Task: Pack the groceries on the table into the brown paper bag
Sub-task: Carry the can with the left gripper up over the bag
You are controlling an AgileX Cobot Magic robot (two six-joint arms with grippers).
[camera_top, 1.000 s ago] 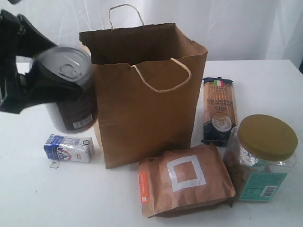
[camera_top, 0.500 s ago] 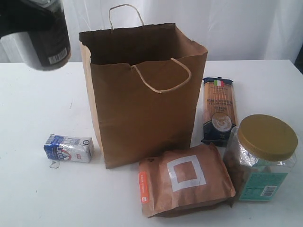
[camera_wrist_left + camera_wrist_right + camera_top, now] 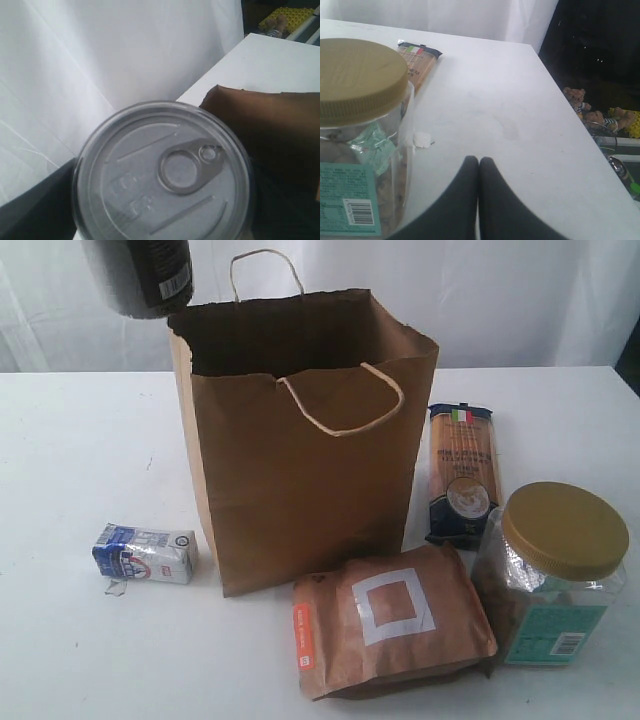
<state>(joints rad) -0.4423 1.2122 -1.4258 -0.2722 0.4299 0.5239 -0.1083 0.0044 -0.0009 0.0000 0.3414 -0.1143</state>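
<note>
The dark pull-tab can (image 3: 140, 275) hangs at the top of the exterior view, just above the left rear corner of the open brown paper bag (image 3: 300, 440). My left gripper (image 3: 162, 202) is shut on the can (image 3: 162, 172), whose silver lid fills the left wrist view, with dark fingers (image 3: 35, 210) at either side and the bag (image 3: 270, 120) beyond. On the table (image 3: 70, 440) lie the blue-white carton (image 3: 145, 553), brown pouch (image 3: 392, 630), pasta packet (image 3: 462, 475) and gold-lidded jar (image 3: 555, 575). My right gripper (image 3: 478, 161) is shut and empty, low over the table beside the jar (image 3: 360, 100).
The bag's back cord handle stands up and the front one droops over its front. The pasta packet (image 3: 417, 57) lies behind the jar. The table's right edge (image 3: 570, 115) drops to a dark floor with toys. A white curtain hangs behind the table.
The can has gone up and to the right, from beside the bag's left wall to above its rim. The left arm's black body has left the exterior view. The right gripper stays still.
</note>
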